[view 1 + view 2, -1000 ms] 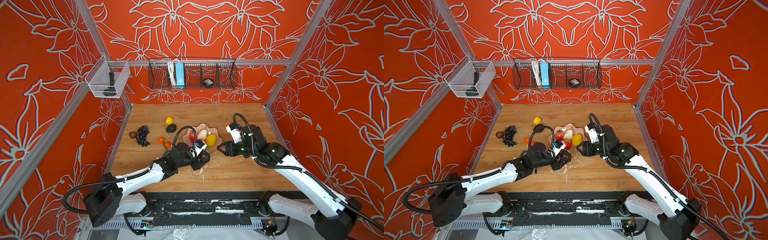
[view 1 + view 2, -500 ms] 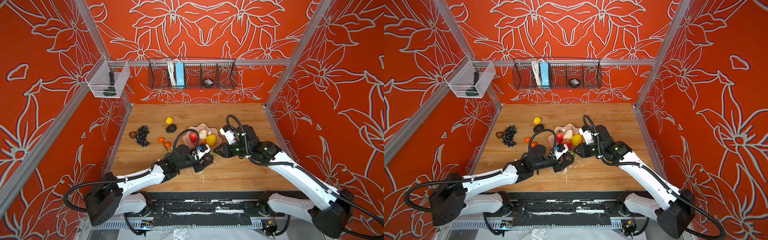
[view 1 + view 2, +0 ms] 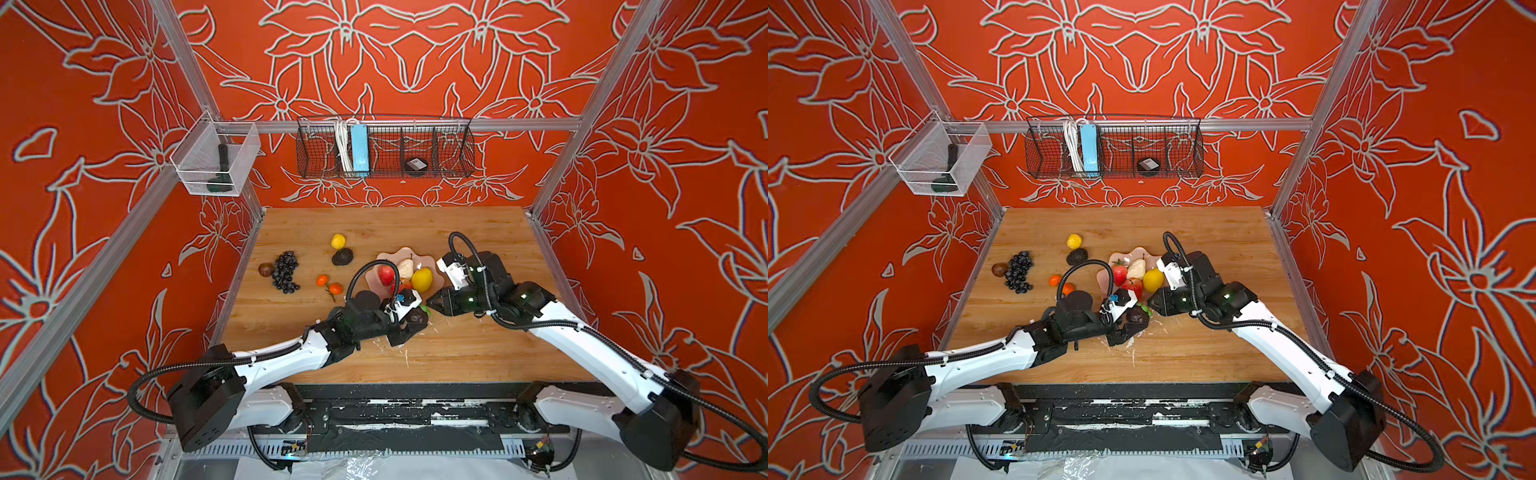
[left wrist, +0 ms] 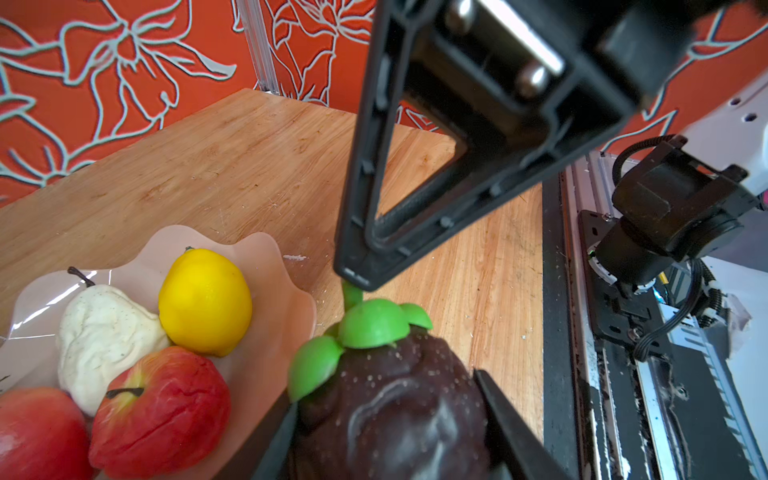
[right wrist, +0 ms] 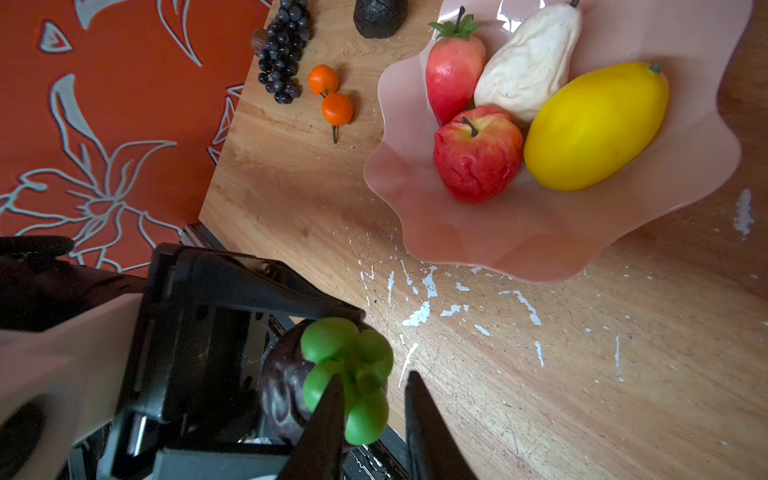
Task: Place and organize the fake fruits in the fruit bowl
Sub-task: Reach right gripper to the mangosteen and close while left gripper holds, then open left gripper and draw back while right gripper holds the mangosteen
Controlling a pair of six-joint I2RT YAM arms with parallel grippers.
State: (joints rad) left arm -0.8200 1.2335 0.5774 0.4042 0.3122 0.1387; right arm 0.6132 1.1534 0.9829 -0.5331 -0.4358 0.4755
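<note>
My left tool [image 4: 388, 424] squeezes the dark fruit [image 3: 1137, 316] by its round sides, just beside the near rim of the pink bowl [image 5: 498, 253]. My right tool [image 5: 374, 380] sits around its green top [image 4: 372, 322], almost closed; I cannot tell if it pinches. The fruit looks light and squashy, so I would hold its sides softly, not the stem.

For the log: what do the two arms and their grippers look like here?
The left arm and right arm have white shell links with black joints and bases; black corrugated cables loop alongside. The left gripper and right gripper are black, with triangular open-frame fingers. Small green lights glow near the right wrist.
</note>
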